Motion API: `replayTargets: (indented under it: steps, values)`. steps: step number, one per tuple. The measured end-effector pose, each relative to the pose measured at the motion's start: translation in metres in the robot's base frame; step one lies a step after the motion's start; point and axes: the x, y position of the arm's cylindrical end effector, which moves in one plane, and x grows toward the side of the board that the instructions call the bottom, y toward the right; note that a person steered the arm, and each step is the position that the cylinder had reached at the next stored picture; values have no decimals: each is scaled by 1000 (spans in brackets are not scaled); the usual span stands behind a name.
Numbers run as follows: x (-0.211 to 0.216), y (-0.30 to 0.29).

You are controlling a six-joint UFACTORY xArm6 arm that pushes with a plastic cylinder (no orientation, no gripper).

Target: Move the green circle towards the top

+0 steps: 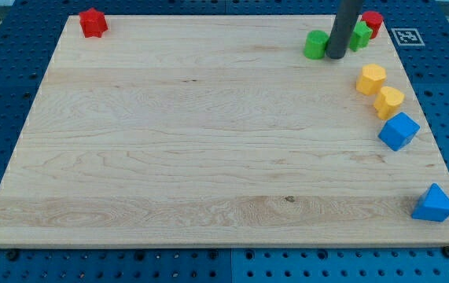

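The green circle (314, 45) is a short green cylinder near the view's top right of the wooden board (208, 141). My tip (336, 56) is the lower end of a dark rod that comes down from the view's top edge. It stands just right of the green circle, touching or nearly touching it. A second green block (360, 35) lies just right of the rod, partly hidden by it, so its shape is unclear.
A red block (373, 22) sits at the top right corner and another red block (93, 23) at the top left. Two yellow blocks (371, 79) (389, 102), a blue cube (399, 130) and a blue triangle (433, 204) line the right edge.
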Motion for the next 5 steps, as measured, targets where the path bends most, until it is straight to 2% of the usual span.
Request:
replayTargets:
  steps: [2,5]
  values:
    - [-20,-44]
    - [-60,-50]
